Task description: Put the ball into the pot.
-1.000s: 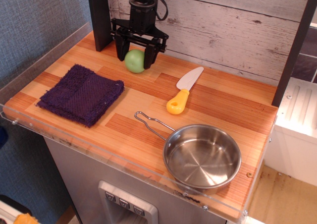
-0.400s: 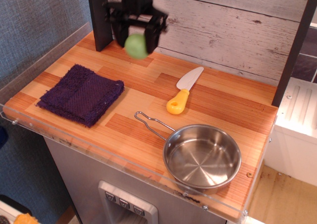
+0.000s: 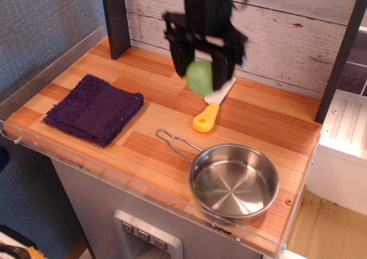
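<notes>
My gripper [image 3: 200, 75] is shut on the light-green ball [image 3: 199, 77] and holds it in the air above the middle of the wooden counter, over the toy knife's blade. The image of the arm is motion-blurred. The pot [image 3: 234, 181], a shallow shiny steel pan with a thin wire handle [image 3: 172, 141], stands empty at the front right of the counter, below and to the right of the ball.
A yellow-handled toy knife [image 3: 210, 113] lies between the gripper and the pot. A folded purple cloth [image 3: 94, 108] lies at the left. A clear plastic rim [image 3: 132, 190] runs along the counter's front edge. A wooden plank wall [image 3: 287, 35] stands behind.
The gripper closed on the ball at the back left, lifted it off the counter, and carried it right and forward toward the middle.
</notes>
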Controlling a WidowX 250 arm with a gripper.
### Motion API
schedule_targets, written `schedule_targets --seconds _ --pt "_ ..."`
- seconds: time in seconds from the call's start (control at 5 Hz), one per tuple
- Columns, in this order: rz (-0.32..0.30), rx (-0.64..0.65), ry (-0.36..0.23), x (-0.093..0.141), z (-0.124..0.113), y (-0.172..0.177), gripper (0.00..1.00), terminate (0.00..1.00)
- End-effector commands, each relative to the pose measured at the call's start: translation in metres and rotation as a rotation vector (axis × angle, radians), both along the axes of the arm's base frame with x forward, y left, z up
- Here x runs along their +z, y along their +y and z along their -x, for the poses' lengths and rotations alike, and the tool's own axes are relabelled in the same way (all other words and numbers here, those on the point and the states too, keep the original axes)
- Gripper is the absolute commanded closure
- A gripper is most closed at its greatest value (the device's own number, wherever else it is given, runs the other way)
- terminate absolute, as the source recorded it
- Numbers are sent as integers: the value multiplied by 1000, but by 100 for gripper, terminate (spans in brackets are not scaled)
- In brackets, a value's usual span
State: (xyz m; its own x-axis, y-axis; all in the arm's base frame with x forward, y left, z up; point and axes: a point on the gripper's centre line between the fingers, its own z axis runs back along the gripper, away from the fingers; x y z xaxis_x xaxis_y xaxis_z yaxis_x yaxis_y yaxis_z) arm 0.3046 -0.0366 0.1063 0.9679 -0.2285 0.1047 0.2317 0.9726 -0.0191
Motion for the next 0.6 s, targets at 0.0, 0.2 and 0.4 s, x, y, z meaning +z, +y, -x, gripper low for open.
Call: schedule_targets --seconds 0.0,0.2,0.4 --pt "-86 -75 -21 -5 46 -27 100 0" --pt "-87 -94 -1 -13 54 -33 100 0" --pt "-75 -110 5 -14 55 -34 0 0"
